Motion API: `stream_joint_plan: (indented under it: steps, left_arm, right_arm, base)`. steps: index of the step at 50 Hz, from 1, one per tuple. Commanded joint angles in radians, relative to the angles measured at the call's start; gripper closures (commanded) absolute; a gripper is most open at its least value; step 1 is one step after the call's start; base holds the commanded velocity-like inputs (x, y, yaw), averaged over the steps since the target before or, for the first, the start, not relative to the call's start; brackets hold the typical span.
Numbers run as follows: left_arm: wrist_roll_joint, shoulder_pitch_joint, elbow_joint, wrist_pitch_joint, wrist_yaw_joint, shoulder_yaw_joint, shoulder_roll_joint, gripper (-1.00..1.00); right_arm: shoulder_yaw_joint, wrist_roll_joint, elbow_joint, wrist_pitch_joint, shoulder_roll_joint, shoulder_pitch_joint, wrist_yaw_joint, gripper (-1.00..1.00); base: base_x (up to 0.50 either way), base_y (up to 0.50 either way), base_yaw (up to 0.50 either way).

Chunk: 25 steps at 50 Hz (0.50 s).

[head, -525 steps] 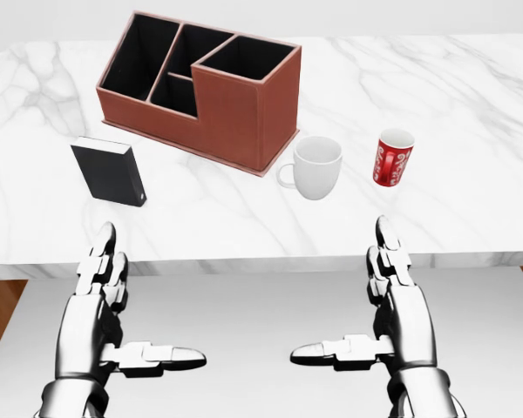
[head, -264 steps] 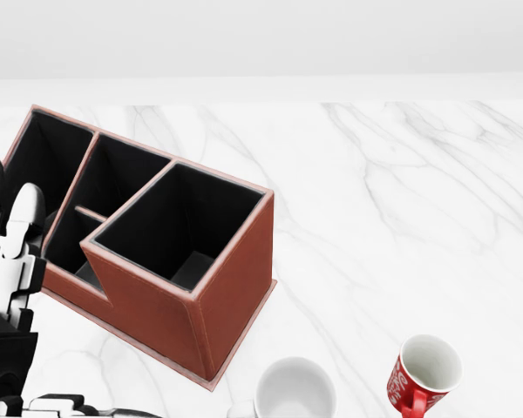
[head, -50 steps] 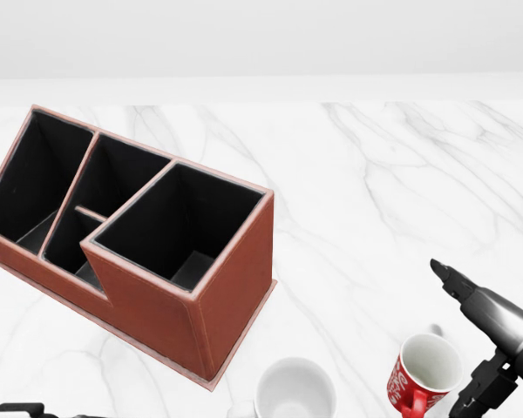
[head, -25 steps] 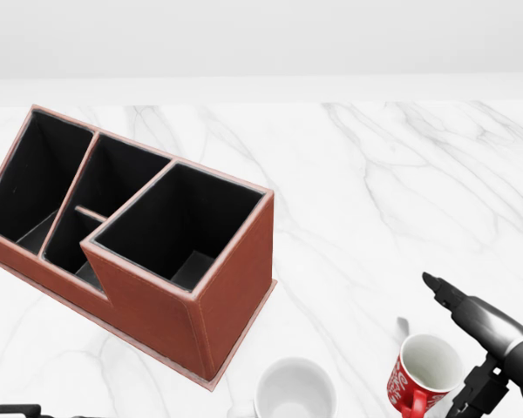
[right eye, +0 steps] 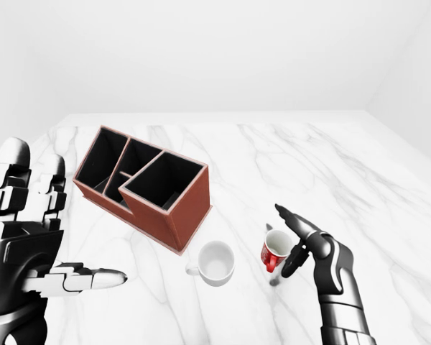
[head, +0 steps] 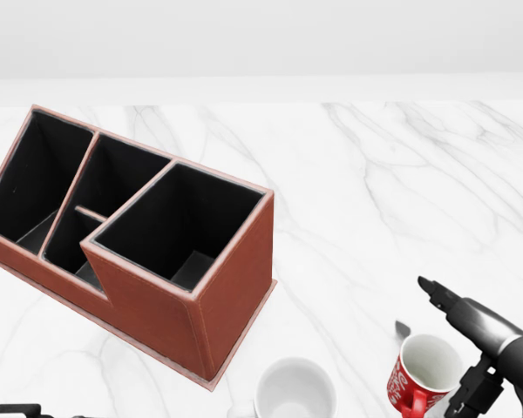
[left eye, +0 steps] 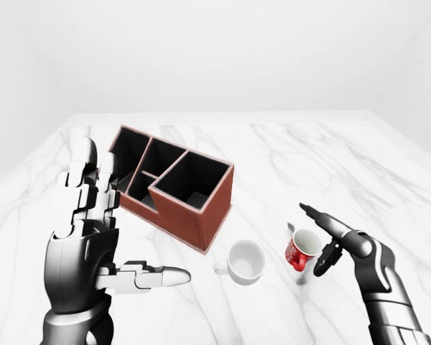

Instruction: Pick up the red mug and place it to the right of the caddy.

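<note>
Red mug sits on the marble table, to the right of the white mug and lower right of the caddy in the left-eye view, clear of both. It's upright, maybe leaning slightly; long axis near vertical, open mouth facing up. In the head view the handle shows at the mug's lower left, pointing toward the bottom of the frame.

Right hand is at the mug's right side, fingers spread, not closed round it. One finger reaches over above the rim toward the view's upper left; another hangs down just beside the mug's right wall. Can't tell if either touches the mug.

Left hand is raised at the left of the left-eye view, released: fingers straight up, thumb sticking out to the right. Holding nothing, well apart from both mugs; it overlaps the caddy's left end in that view.

Caddy is brown with a black interior, compartments open upward, long axis running upper left to lower right in the head view. Its tall large compartment is at the end nearest the white mug.
</note>
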Motion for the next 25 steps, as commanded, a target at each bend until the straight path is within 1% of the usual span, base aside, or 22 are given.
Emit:
stream_joint_plan:
  steps: [1,5,20,25]
  left_arm:
    - [-0.002,-0.005,-0.006,0.000,0.000,0.004,0.001,-1.00]
    - [0.001,-0.001,-0.003,0.000,0.000,0.001,-0.001,-1.00]
    - [-0.003,-0.013,0.008,0.000,-0.001,0.017,0.000,-1.00]
    - [0.003,-0.008,0.012,0.000,0.000,0.009,-0.001,-1.00]
  right_arm:
    - [0.008,-0.002,0.026,0.000,-0.004,-0.011,0.000,-1.00]
    - [0.012,0.000,0.053,0.000,-0.007,-0.021,0.000,-1.00]
    - [0.038,0.016,0.168,0.000,-0.021,-0.077,0.000,-1.00]
    - [0.046,0.022,0.199,0.000,-0.022,-0.089,0.000,-1.00]
  base:
    - [0.00,0.00,0.00]
    - [0.00,0.00,0.00]
    - [0.00,0.00,0.00]
    - [0.00,0.00,0.00]
